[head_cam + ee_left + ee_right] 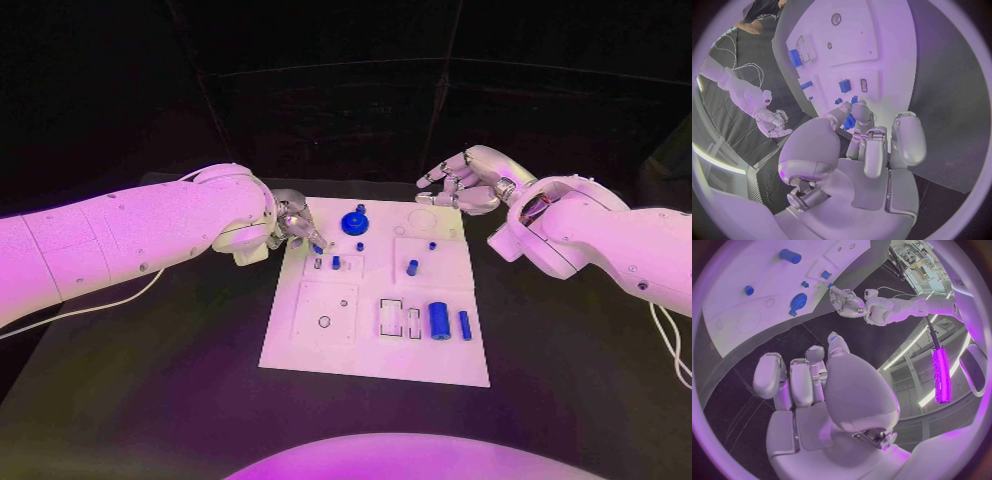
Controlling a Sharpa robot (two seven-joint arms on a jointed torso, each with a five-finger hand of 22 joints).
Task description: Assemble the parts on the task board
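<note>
The white task board [325, 345] lies in the middle of the table. My left hand [296, 228] hovers at the board's far left edge and pinches a small blue part [849, 121] between its fingertips, just above the board. A round blue knobbed part [355, 222] stands close to that hand. A blue peg [413, 267] and a smaller blue piece [336, 262] stand in the board's middle. A thick blue cylinder [438, 321] and a thin blue pin [464, 325] lie near the right edge. My right hand [464, 180] hangs past the board's far right corner, fingers apart, holding nothing.
The board carries outlined recesses, among them a rectangular slot [391, 317] beside the cylinder and a round hole [323, 321] in its near left panel. Black table [173, 380] surrounds the board on all sides. A cable [87, 305] trails under my left arm.
</note>
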